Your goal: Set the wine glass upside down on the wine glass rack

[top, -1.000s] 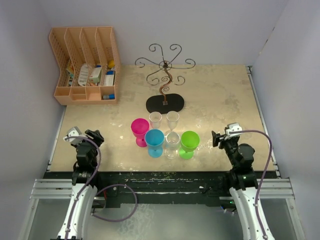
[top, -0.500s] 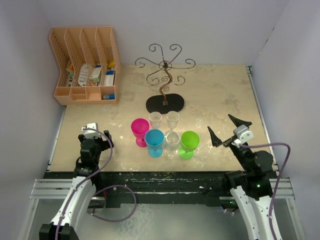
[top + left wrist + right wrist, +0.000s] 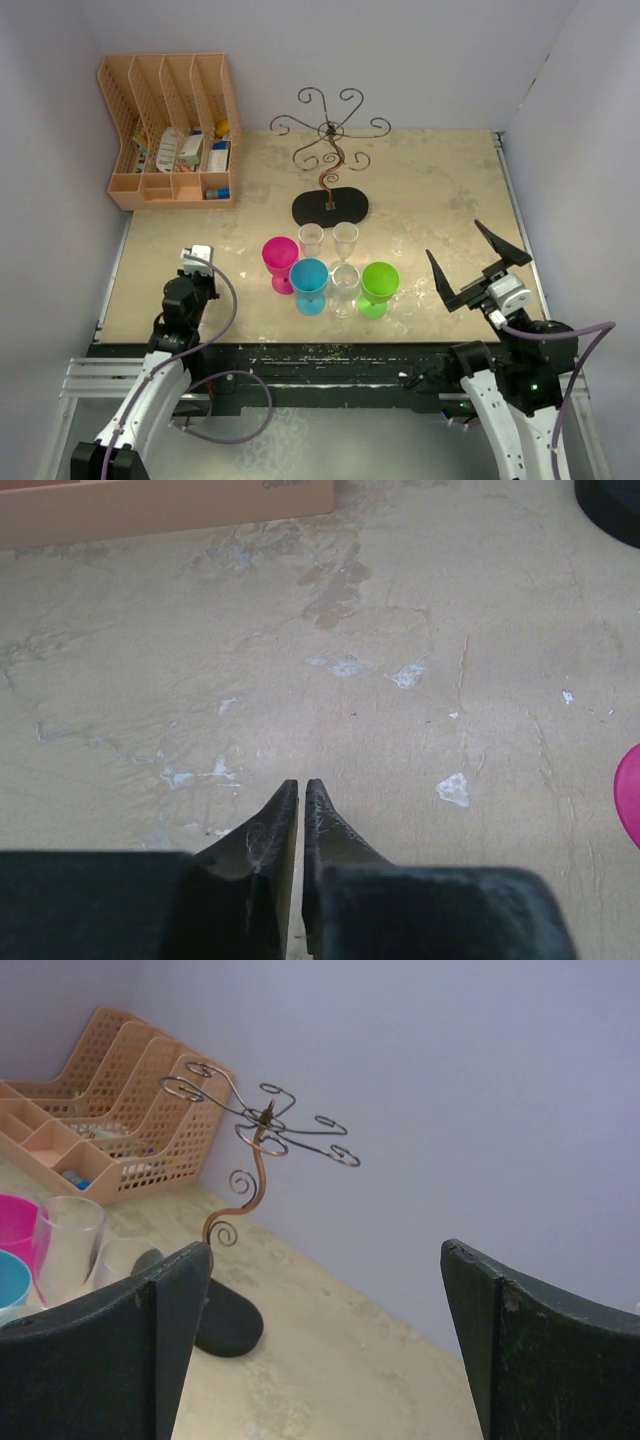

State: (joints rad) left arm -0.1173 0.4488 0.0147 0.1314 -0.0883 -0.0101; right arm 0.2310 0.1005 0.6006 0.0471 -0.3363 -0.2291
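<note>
— Where's the right gripper point(image 3: 453, 238)?
— At the near right of the table point(image 3: 430, 180), jaws spread wide, gripping nothing. The wine glasses point(image 3: 344, 282) stand upright in a cluster to its left, well apart from it.
— And the rack point(image 3: 330, 150)?
— Beyond the glasses, its black base just behind them.
— The left gripper point(image 3: 302, 783)?
— Left of the cluster, tips nearly together with only a thin slit, nothing between them.

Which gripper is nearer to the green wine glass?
Right. The right gripper is a little to the right of the green wine glass; the left gripper is far left, beyond the pink glass.
</note>
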